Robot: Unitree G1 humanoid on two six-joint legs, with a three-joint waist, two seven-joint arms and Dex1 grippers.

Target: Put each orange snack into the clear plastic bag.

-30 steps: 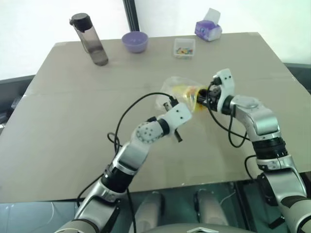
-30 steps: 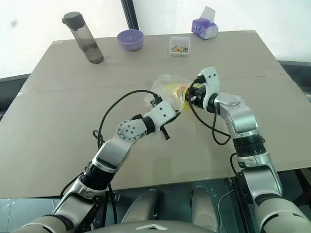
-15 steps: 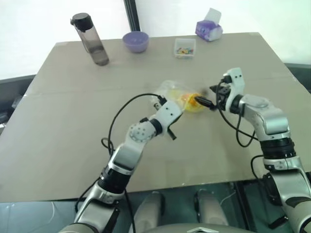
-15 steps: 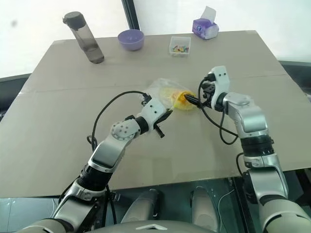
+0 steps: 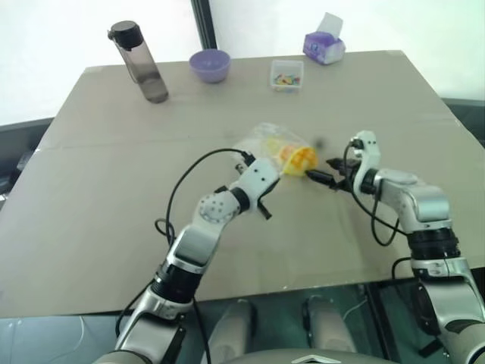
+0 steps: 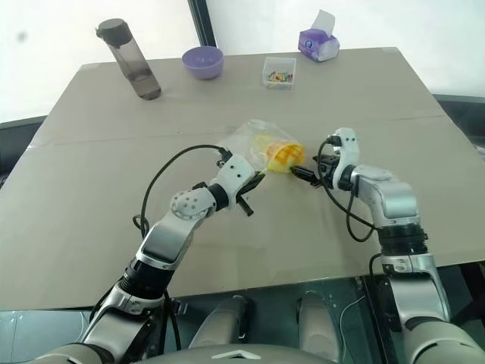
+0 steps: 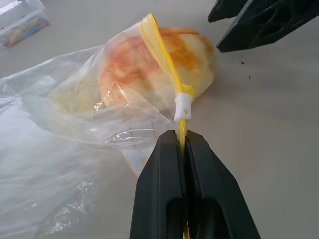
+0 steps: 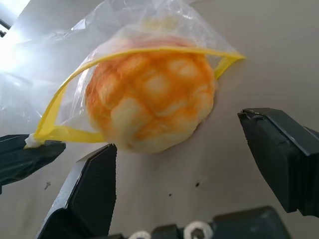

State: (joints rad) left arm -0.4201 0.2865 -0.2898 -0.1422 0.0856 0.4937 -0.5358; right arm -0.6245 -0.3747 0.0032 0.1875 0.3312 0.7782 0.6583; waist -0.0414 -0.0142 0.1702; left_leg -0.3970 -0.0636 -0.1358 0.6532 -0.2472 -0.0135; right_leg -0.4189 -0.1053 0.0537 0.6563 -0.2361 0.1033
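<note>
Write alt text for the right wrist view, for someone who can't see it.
An orange bun with a criss-cross top sits in the mouth of a clear plastic bag, its yellow seal strip arched over it. The right gripper is open before it; the left gripper pinches the strip's end.

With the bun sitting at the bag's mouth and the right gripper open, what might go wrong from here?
The orange snack sits only partway through the clear plastic bag mouth, part of it past the yellow seal strip, so it may roll back out onto the table.

The left gripper pinches just the seal strip; lifting or tugging there might tip the bun out.

The right gripper is open and apart from the bun, so nothing blocks it.
</note>
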